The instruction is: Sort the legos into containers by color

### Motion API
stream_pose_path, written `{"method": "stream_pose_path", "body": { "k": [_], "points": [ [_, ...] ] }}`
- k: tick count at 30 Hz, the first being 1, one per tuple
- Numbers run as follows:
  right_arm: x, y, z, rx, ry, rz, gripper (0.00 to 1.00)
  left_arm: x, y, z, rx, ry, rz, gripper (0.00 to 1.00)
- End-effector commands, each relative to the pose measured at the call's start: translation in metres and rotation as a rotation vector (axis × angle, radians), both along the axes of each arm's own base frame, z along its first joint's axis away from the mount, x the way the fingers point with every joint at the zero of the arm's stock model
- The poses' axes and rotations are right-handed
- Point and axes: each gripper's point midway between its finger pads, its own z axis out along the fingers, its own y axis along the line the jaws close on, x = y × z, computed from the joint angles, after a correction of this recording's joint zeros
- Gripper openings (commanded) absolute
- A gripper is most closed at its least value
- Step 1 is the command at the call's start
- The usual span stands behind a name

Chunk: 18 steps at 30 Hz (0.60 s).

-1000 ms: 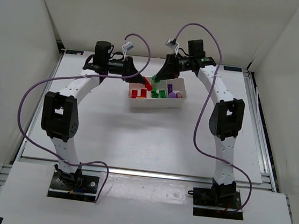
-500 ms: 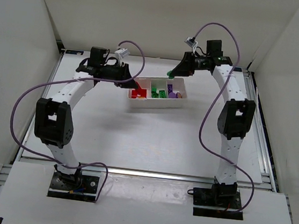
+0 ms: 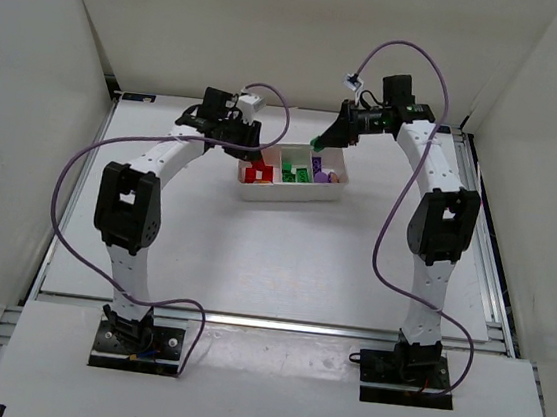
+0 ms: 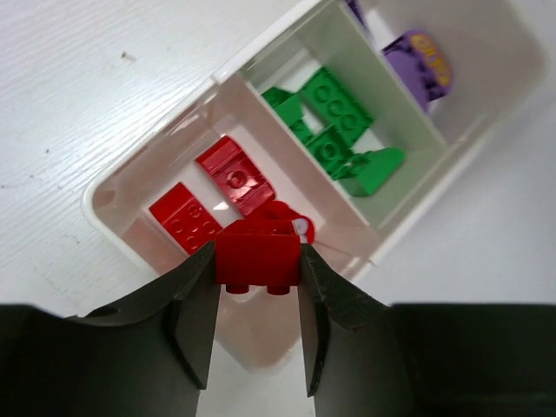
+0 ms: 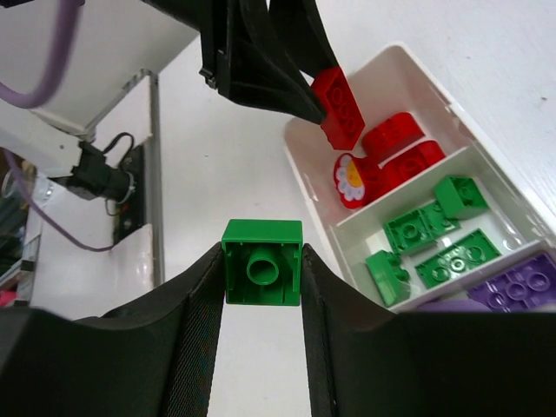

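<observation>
The white three-compartment tray point(image 3: 290, 192) sits at the far middle of the table. Its left compartment holds red legos point(image 4: 233, 176), the middle one green legos point(image 4: 339, 113), the right one purple legos point(image 4: 420, 62). My left gripper point(image 4: 257, 295) is shut on a red brick point(image 4: 258, 254) just above the red compartment. My right gripper point(image 5: 261, 300) is shut on a green brick point(image 5: 262, 262) held above the table beside the tray's back edge point(image 5: 300, 178). In the top view the left gripper point(image 3: 257, 154) and the right gripper point(image 3: 318, 141) both hover at the tray.
White walls enclose the table on three sides. Purple cables loop from both arms. A metal rail runs along the table's right edge point(image 3: 487, 232). The left arm's red brick point(image 5: 340, 106) shows in the right wrist view above the tray.
The left gripper has come down with the red brick over the tray's red compartment. The right gripper has drawn back from the tray, holding the green brick.
</observation>
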Motion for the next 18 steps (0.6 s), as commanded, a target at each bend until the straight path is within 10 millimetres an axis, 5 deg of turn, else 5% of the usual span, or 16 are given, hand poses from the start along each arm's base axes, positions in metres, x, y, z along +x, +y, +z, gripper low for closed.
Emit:
{"method": "stream_pose_path", "body": {
  "k": [1, 7, 11, 15, 18],
  "points": [
    [-0.001, -0.002, 0.015, -0.038, -0.085, -0.027, 0.00, 0.011, 0.002, 0.004, 0.069, -0.028, 0.036, 0.50],
    [0.006, 0.009, -0.007, -0.104, -0.103, -0.032, 0.00, 0.007, -0.004, -0.009, 0.062, 0.026, 0.041, 0.72],
    [0.009, 0.020, -0.025, -0.143, -0.112, -0.021, 0.00, 0.014, -0.007, 0.028, -0.075, -0.081, 0.076, 0.98],
    [0.019, 0.036, -0.052, -0.219, -0.145, -0.030, 0.00, 0.011, -0.008, 0.088, -0.184, -0.209, 0.054, 0.99],
    [0.031, 0.042, -0.074, -0.296, -0.167, -0.065, 0.00, 0.008, 0.000, 0.110, -0.189, -0.234, 0.080, 0.99]
  ]
}}
